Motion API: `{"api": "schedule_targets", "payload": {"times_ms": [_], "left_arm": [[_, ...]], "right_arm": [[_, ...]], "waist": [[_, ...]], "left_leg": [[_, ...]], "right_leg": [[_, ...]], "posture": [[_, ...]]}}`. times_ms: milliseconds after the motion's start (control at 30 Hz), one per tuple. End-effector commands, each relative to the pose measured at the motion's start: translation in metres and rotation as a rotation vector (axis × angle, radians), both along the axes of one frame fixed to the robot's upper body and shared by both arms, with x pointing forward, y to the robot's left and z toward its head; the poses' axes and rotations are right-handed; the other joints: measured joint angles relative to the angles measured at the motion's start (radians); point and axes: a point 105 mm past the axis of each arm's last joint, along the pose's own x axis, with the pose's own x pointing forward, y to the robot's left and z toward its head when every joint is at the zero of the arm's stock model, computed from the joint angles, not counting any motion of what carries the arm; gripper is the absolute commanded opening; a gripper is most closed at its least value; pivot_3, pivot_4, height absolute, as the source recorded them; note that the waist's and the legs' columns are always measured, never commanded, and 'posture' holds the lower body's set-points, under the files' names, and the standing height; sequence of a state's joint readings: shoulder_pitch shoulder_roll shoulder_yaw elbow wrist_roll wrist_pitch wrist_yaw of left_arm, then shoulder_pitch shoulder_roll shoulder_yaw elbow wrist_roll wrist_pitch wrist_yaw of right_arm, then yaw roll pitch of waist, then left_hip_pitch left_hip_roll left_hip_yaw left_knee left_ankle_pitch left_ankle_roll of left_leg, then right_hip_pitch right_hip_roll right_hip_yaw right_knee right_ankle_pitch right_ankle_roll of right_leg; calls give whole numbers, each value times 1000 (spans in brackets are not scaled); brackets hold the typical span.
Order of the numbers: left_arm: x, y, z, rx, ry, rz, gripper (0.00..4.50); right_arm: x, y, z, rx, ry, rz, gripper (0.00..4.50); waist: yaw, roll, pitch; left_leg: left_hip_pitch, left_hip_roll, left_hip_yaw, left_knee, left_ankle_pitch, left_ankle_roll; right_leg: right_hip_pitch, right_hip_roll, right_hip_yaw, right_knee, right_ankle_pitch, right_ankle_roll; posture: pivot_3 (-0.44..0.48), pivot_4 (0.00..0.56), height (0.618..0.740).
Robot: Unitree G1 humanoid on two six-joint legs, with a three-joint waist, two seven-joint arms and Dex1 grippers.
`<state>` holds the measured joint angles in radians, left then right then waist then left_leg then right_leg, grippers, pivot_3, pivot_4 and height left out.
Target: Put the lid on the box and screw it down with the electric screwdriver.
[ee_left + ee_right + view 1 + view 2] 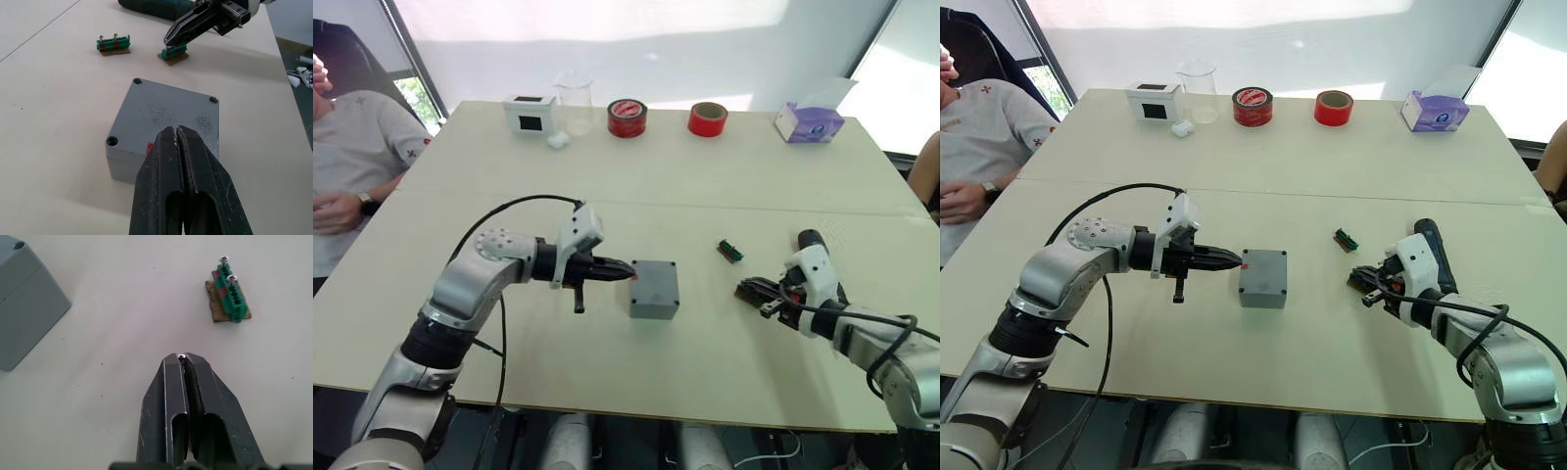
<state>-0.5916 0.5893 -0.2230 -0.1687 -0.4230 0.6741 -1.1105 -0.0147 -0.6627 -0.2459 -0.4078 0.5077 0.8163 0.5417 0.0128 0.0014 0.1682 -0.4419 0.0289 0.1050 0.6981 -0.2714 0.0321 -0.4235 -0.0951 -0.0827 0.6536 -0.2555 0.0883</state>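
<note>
- One grey box (654, 289) with its lid on
- Two red tape rolls (626, 117)
- Two green screw holders (113, 44)
- One white box (529, 115)
- One beaker (575, 101)
- One tissue box (809, 121)
- Two grippers (625, 271)

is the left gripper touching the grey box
Cannot tell. In the left wrist view the shut left gripper overlaps the box near its red mark, hiding any gap or contact.

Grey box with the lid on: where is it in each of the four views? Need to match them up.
Left eye: the box sits mid-table, just past the left gripper.
Right eye: mid-table, same spot.
Left wrist: centre, beyond the shut fingertips.
Right wrist: upper-left corner, cut by the edge.
Shared landmark: the green terminal block.
</note>
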Motion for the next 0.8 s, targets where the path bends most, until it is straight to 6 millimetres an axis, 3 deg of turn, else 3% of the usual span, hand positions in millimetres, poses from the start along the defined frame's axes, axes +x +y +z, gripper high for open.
{"api": "schedule_targets", "payload": {"times_ms": [33, 200, 333, 467, 533, 633, 800], "left_arm": [[-4, -3, 5, 2, -31, -28, 0], [-4, -2, 5, 2, -30, -23, 0], [5, 7, 10, -14, -44, 31, 0], [11, 15, 17, -40, -52, 76, 0], [14, 19, 21, -52, -55, 98, 0], [16, 33, 26, -72, -48, 149, 0], [13, 34, 24, -78, -38, 157, 0]], "right_arm": [[1, 3, 15, -9, -80, 0, 27], [6, 6, 35, 2, -165, 17, 27], [9, 21, 62, -1, -250, 85, 27], [11, 39, 76, 2, -285, 151, 27], [11, 47, 80, 4, -293, 181, 27], [12, 78, 79, 9, -286, 292, 27], [10, 96, 61, -3, -245, 371, 27]], "waist": [[0, 0, 0], [0, 0, 0], [-1, 0, 0], [0, 0, 0], [1, 0, 0], [-2, 0, 0], [2, 0, 0]], "left_leg": [[0, 0, 0, 0, 0, 0], [0, 0, 0, 0, 0, 0], [0, 0, 0, 0, 0, 0], [0, 0, 0, 0, 0, 0], [0, 0, 0, 0, 0, 0], [0, 0, 0, 0, 0, 0], [0, 0, 0, 0, 1, -1]], "right_leg": [[0, 0, 0, 0, 0, 0], [0, 0, 0, 0, 0, 0], [0, 0, 0, 0, 0, 0], [0, 0, 0, 0, 0, 0], [0, 0, 0, 0, 0, 0], [0, 0, 0, 0, 0, 0], [-1, 0, 0, 0, 0, 0]], "posture": [[0, 150, 715], [0, 150, 715], [0, 150, 715], [0, 150, 715], [0, 150, 715], [0, 150, 715], [0, 150, 715]]}}
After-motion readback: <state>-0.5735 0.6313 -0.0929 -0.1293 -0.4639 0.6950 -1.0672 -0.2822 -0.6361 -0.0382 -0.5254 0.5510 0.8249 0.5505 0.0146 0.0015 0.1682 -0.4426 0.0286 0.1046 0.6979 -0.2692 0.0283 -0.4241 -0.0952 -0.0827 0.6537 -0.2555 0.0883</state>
